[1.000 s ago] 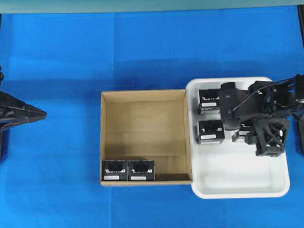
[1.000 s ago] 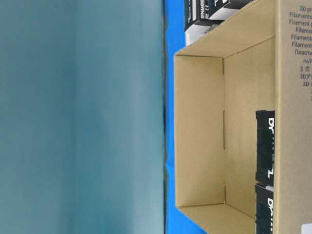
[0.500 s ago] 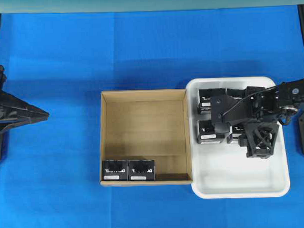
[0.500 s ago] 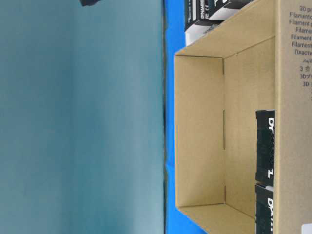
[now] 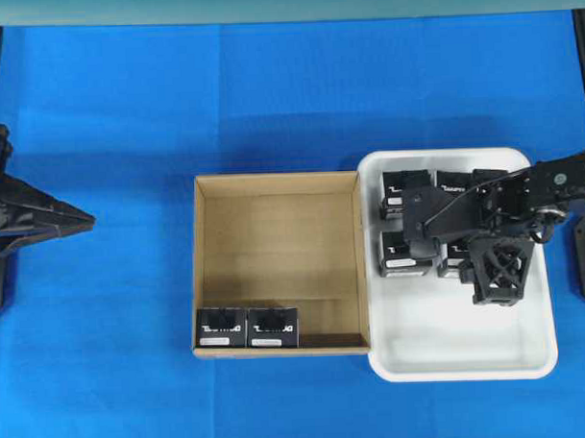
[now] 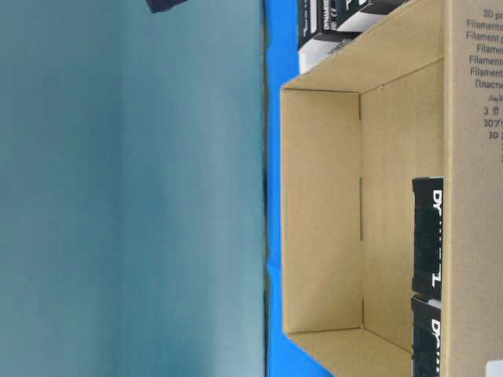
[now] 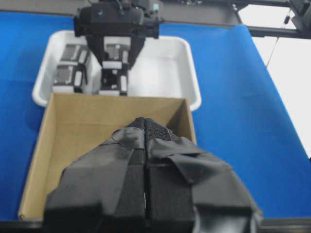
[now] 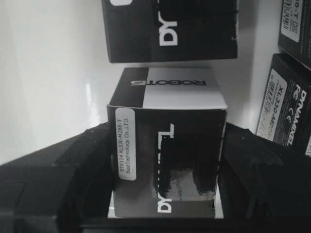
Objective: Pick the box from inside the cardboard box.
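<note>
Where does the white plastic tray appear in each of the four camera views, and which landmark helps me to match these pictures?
Overhead: the white plastic tray lies right of centre, against the cardboard box.
Table-level: only a white corner shows at the top, under black boxes.
Left wrist: upper left, behind the cardboard box.
Right wrist: its white floor fills the left side.
Shared landmark: the black boxes in the tray.

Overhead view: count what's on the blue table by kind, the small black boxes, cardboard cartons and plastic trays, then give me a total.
Black boxes: 6
Brown cardboard carton: 1
White plastic tray: 1
Total: 8
</note>
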`<state>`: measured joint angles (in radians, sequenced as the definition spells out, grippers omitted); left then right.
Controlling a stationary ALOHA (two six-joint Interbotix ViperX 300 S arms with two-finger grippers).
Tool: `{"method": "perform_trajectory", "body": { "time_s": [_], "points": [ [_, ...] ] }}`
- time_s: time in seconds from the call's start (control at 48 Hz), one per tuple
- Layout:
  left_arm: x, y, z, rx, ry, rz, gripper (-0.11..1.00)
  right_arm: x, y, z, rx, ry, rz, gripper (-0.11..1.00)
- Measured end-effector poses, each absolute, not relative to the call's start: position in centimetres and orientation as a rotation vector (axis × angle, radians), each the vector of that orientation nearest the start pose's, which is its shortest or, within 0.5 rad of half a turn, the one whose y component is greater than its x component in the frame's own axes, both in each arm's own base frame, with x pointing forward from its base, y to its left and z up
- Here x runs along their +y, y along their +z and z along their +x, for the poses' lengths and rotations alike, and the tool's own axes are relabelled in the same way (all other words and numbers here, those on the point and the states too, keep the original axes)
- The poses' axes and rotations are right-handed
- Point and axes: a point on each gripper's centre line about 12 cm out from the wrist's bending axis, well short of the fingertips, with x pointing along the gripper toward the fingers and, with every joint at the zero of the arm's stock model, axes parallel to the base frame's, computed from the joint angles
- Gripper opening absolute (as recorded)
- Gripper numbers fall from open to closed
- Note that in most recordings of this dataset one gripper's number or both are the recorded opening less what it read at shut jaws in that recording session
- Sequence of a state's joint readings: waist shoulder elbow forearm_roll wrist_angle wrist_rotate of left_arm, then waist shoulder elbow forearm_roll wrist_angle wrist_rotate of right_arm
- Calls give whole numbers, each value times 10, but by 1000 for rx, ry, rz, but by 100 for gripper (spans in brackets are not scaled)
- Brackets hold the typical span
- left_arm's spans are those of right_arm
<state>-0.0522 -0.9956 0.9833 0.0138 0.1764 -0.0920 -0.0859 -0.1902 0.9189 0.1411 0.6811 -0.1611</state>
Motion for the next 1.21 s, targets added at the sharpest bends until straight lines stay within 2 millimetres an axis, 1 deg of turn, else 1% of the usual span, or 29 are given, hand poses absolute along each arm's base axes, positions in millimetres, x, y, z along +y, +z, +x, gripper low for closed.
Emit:
{"method": "perform_trajectory", "body": {
  "time_s": [0.083, 0.125, 0.25, 0.292, 0.416, 0.5, 0.687, 0.771, 0.958, 1.208],
  "points": [
    [-10, 324, 197, 168, -45, -74, -7, -11, 117, 245, 1400, 38, 78, 61],
    [-11, 324, 197, 168, -46, -75, -7, -11, 117, 246, 1398, 37, 79, 63],
    [-11, 324, 197, 168, -46, -75, -7, -12, 116, 246, 1397, 34, 83, 93],
    [-11, 324, 197, 168, -48, -75, -7, -12, 116, 247, 1395, 33, 83, 97],
    [-11, 325, 197, 166, -49, -75, -7, -12, 118, 248, 1386, 30, 84, 95],
    [-12, 324, 197, 169, -51, -75, -7, -12, 123, 251, 1368, 20, 95, 95],
    [-12, 324, 197, 168, -52, -76, -7, -13, 148, 255, 1280, -26, 147, 95],
    [-12, 325, 197, 166, -52, -75, -7, -14, 161, 254, 1232, -39, 158, 95],
    [-12, 325, 197, 166, -52, -76, -7, -17, 188, 248, 1126, -53, 143, 95],
    [-13, 325, 197, 167, -57, -77, -7, -17, 205, 232, 1077, -58, 134, 95]
  ]
}}
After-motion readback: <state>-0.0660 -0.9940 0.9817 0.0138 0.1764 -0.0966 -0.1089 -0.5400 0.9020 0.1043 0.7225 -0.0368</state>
